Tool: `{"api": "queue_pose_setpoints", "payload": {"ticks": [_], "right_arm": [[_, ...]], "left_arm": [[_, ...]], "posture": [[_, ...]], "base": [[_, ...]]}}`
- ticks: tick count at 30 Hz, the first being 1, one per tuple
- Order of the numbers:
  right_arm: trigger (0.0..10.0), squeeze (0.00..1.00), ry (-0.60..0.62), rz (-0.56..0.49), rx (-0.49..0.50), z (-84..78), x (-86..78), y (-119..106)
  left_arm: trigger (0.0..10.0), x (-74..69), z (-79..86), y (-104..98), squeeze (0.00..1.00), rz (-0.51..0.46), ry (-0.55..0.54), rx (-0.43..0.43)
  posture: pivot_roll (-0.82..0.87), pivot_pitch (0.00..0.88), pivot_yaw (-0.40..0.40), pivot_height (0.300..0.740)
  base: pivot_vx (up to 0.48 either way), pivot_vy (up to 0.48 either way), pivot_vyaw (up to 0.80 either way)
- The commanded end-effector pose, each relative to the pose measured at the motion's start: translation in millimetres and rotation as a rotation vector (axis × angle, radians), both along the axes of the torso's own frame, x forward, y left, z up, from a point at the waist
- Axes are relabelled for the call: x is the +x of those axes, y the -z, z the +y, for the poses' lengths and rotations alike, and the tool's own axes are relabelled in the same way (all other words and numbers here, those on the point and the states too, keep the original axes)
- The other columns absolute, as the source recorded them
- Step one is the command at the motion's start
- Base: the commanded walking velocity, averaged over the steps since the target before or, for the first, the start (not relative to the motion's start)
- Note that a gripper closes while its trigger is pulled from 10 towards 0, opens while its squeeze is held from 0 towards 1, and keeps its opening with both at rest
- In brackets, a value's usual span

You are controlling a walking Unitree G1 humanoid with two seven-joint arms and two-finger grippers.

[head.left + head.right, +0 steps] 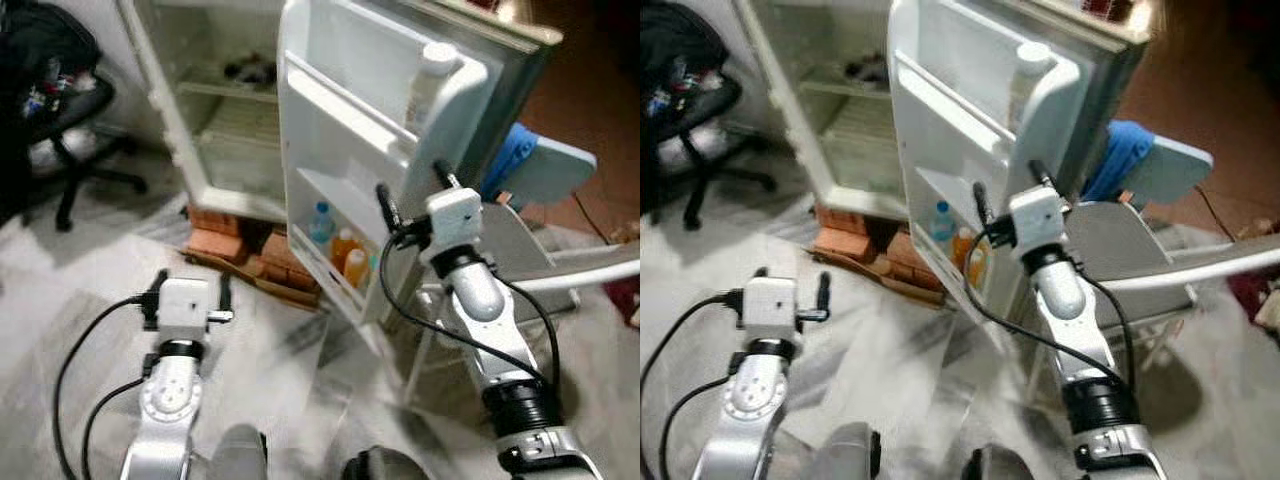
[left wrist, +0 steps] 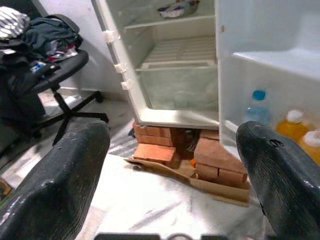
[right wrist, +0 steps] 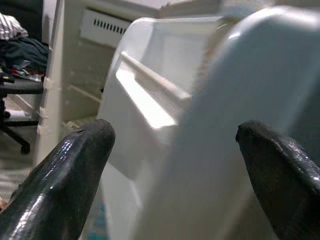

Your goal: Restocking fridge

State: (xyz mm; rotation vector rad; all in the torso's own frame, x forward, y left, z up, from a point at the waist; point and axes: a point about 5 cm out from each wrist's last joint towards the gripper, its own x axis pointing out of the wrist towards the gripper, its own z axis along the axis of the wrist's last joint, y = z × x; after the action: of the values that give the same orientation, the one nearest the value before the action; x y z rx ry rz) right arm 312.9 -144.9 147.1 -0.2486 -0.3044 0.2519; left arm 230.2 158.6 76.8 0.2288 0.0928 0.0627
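Open fridge on bricks, door shelves partly stocked

The fridge (image 1: 225,120) stands on red bricks (image 2: 155,150) over flattened cardboard (image 2: 220,192) on the pale floor (image 1: 90,290). Its door's lower shelf (image 1: 325,262) holds a blue-capped bottle (image 1: 321,222) beside two orange bottles (image 1: 350,258); the upper door shelf carries a white bottle (image 1: 430,85).

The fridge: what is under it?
The fridge stands on red bricks, and flattened cardboard lies below those bricks. The open door covers the bricks further to the right, so how the far side is supported cannot be seen.
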Motion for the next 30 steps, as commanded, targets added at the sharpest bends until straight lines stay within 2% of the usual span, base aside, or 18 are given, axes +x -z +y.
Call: {"api": "queue_pose_setpoints", "payload": {"ticks": [1,10,16,21,26,30], "right_arm": [[10.0,0.0,-0.026,0.003,0.03,3.4,0.3,-1.3],[10.0,0.0,-0.049,0.061,0.047,-0.6,-2.9,11.1],[10.0,0.0,-0.049,0.076,0.085,1.9,2.9,9.4],[10.0,0.0,-0.085,0.072,0.138,15.2,21.2,-4.2],[10.0,0.0,-0.106,0.064,0.174,29.7,33.1,-15.9],[10.0,0.0,-0.111,0.077,0.187,37.5,37.6,-16.6]], "left_arm": [[10.0,1.3,5.1,-1.6,0.0,-0.003,-0.008,0.021],[10.0,2.4,3.6,-1.2,0.0,-0.004,0.003,0.018],[10.0,3.4,3.9,-0.7,0.0,-0.003,-0.003,-0.002],[10.0,4.2,5.9,0.2,0.0,0.003,-0.018,-0.007],[10.0,4.3,7.4,-0.4,0.0,-0.001,-0.031,-0.015],[10.0,2.8,9.1,-0.1,0.0,0.001,-0.041,-0.019]], "posture": [[0.14,0.086,-0.029,0.74],[0.13,0.091,-0.026,0.74],[0.14,0.091,-0.025,0.74],[0.14,0.089,-0.024,0.74],[0.16,0.086,-0.029,0.74],[0.16,0.087,-0.032,0.74]], "base": [[0.0,-0.48,0.0],[0.0,-0.474,0.0],[0.0,0.0,0.0],[0.0,0.0,0.0],[0.0,0.0,0.8],[0.0,0.0,0.8]]}}
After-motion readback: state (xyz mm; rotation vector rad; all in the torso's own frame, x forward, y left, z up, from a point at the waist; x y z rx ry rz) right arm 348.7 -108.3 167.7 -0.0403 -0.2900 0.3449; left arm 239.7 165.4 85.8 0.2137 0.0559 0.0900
